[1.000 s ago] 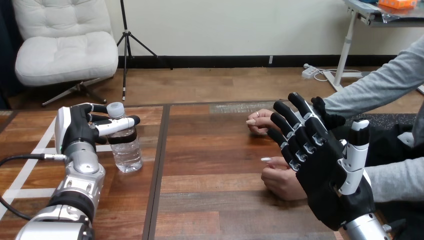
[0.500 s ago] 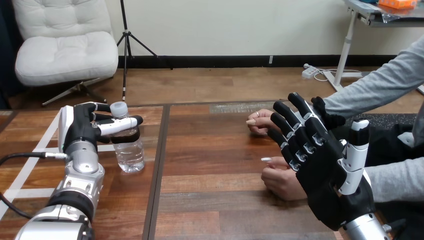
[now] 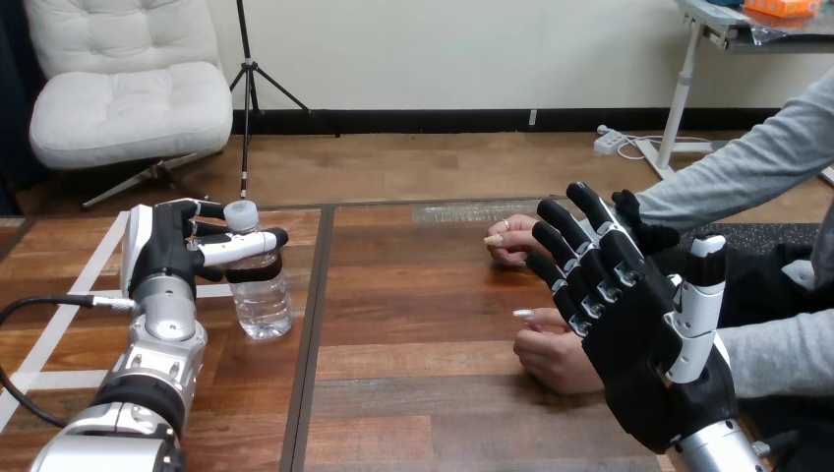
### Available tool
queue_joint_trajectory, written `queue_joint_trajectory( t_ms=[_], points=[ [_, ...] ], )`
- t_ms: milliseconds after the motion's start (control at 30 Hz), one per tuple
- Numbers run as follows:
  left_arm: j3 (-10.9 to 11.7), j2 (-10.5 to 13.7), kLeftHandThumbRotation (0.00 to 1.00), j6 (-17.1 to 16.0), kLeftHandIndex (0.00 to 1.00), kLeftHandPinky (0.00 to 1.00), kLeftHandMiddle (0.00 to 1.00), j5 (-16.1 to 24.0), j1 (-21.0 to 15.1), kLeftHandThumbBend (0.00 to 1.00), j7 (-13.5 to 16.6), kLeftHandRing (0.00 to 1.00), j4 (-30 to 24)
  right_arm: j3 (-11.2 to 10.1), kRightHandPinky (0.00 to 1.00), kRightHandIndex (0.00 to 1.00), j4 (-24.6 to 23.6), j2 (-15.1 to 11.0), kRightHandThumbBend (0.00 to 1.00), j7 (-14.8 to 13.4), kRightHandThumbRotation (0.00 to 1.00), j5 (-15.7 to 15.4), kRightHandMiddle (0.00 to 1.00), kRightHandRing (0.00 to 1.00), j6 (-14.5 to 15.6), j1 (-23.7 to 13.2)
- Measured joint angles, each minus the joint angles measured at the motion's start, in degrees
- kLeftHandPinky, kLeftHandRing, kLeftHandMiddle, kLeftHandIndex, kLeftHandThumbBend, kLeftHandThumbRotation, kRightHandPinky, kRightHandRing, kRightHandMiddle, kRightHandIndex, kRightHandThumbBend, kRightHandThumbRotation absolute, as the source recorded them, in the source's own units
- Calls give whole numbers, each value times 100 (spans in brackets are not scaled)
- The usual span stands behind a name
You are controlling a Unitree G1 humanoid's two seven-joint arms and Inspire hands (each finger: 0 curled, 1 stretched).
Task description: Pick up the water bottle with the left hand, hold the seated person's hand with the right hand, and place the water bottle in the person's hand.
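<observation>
Your left hand (image 3: 182, 258): fingers and thumb wrapped round water bottle (image 3: 261, 300) near cap. Bottle upright, just left of tabletop seam (image 3: 313, 334). Your right hand (image 3: 639, 344): well right of seam, fingers straight and spread, over person's nearer hand (image 3: 551, 356); contact unclear.

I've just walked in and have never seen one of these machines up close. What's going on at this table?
The robot's left hand has its fingers curled round an upright water bottle at the left of the wooden table. Its right hand is raised, fingers straight, beside a seated person's farther hand and nearer hand at the table's right. It grips neither, and the bottle has not yet reached the person.
</observation>
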Motion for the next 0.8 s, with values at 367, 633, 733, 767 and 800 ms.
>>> queue_joint_trajectory(
  t_ms=[367,633,733,767,800],
  points=[
    [-2,4,0,-12,53,36,47,6,0,72,-151,41,-19,0,100,100,0,-2,91,0,100,-1,96,99,0,0],
    [-4,7,0,-52,52,36,47,17,1,72,-229,40,-31,0,100,100,0,-5,90,0,100,-3,96,100,0,0],
    [-5,6,0,-63,52,36,47,19,1,72,-252,41,-30,0,100,100,0,-5,90,0,100,-4,97,100,0,0],
    [-5,7,0,-70,52,36,47,19,1,72,-264,41,-31,0,100,100,0,-5,90,0,100,-4,97,100,0,0],
    [-5,7,0,-77,52,36,48,19,1,72,-276,41,-30,0,100,100,0,-5,90,0,100,-4,97,100,0,0]
  ],
)
